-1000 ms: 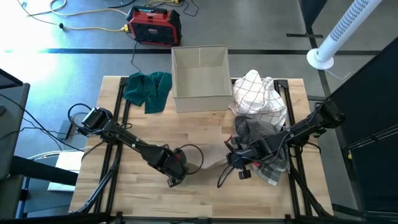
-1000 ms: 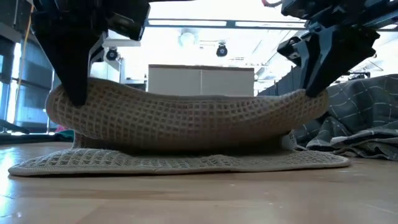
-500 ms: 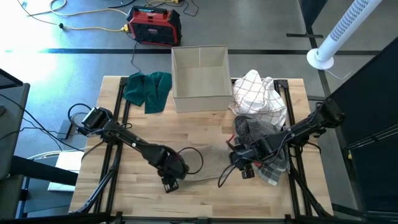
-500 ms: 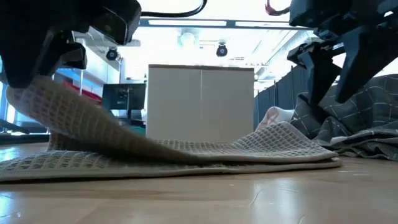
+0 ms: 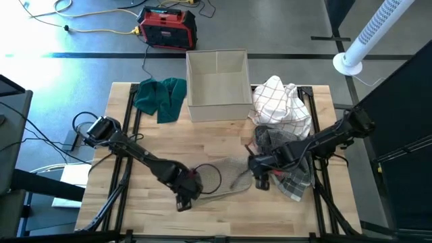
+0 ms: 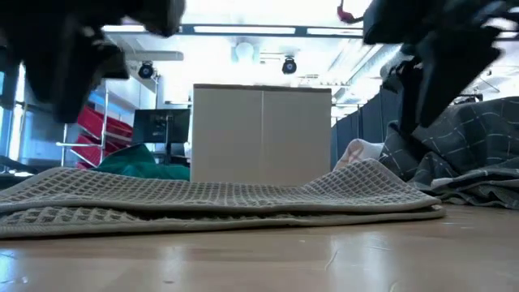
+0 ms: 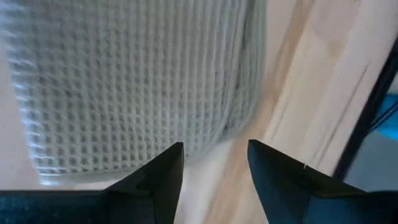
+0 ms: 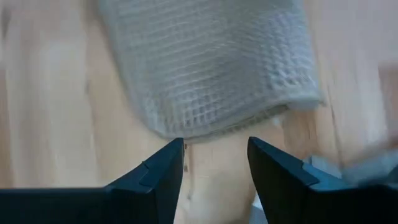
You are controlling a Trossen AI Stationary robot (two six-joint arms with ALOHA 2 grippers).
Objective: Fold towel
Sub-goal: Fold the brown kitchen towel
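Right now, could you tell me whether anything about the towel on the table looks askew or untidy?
Slightly. The beige waffle towel lies folded, but its right end humps up off the lower layer, and its edges do not line up. Both tools, left and right, are open and clear of it.

Robotics lab or workshop. Evidence: wooden worktop point(image 5: 162, 142) on black metal frame; grey concrete floor; yellow cable point(image 5: 94, 28); red equipment case point(image 5: 167, 28); ceiling strip lights point(image 6: 268, 30); ceiling cameras point(image 6: 288, 65).
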